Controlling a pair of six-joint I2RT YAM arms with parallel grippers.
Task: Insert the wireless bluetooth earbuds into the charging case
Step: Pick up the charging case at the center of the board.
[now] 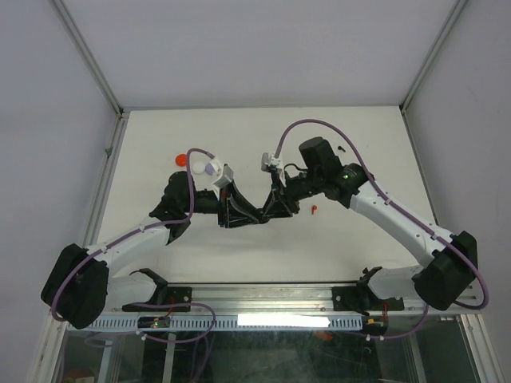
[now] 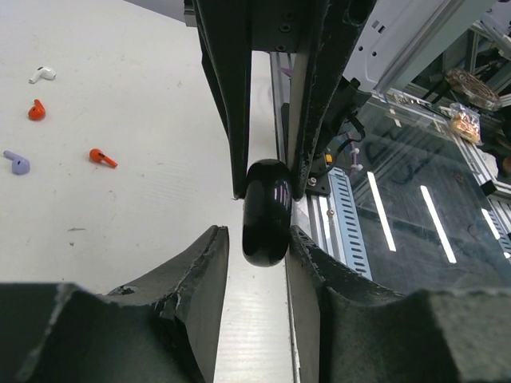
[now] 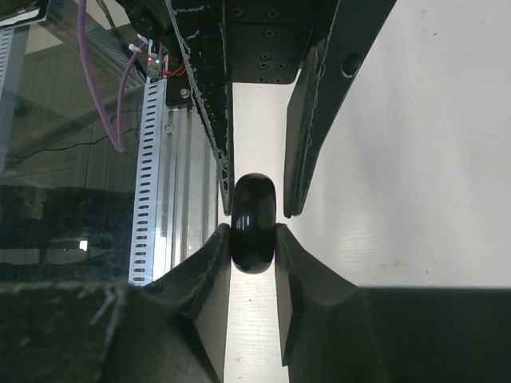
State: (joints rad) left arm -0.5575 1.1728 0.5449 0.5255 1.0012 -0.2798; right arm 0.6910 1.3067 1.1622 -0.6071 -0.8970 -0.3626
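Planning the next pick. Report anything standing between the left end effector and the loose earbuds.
Nothing visible lies on the table before the earbuds. But the left end effector is still closing around the black case and the right end effector is shut on it, so neither is free.

About the middle of the tabletop [image 1: 160,136]: charging case [image 2: 266,211], gripped by right pincer [image 3: 251,231] from its right, with left pincer still closing around it from its left. Behind and left of these, toward the far left corner: three discs [image 1: 196,166] close together in a row. Right of the case, away from the near edge: four earbuds [image 2: 102,157] lying apart on the tabletop.
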